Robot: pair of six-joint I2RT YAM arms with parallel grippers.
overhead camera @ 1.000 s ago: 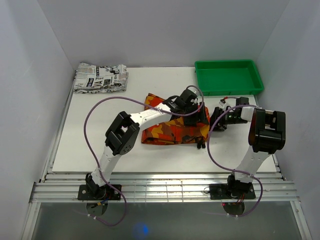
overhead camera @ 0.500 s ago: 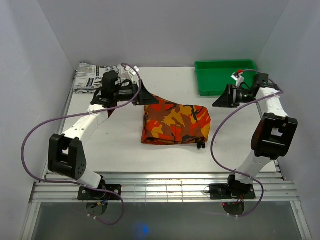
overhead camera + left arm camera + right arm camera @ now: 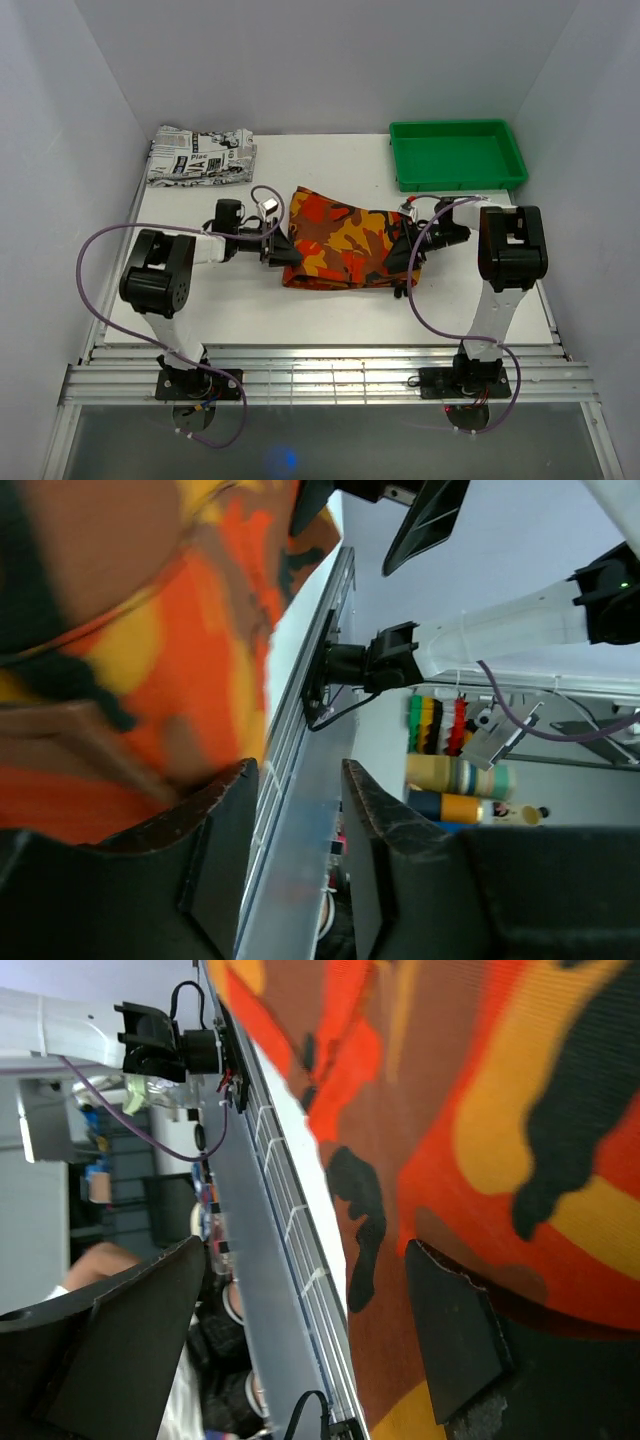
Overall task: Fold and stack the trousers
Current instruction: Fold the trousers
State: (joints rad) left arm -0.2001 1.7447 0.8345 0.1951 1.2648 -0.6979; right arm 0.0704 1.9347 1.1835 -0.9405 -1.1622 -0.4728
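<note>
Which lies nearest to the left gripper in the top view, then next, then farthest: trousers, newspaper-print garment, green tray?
1. trousers, just beside the left gripper, at mid-table.
2. newspaper-print garment, far left corner.
3. green tray, far right corner.

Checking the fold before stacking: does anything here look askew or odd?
The folded orange camouflage cloth trousers lie slightly skewed: their far left corner juts out, and black cord ends poke from the near right corner. Nothing is spilled or damaged.
</note>
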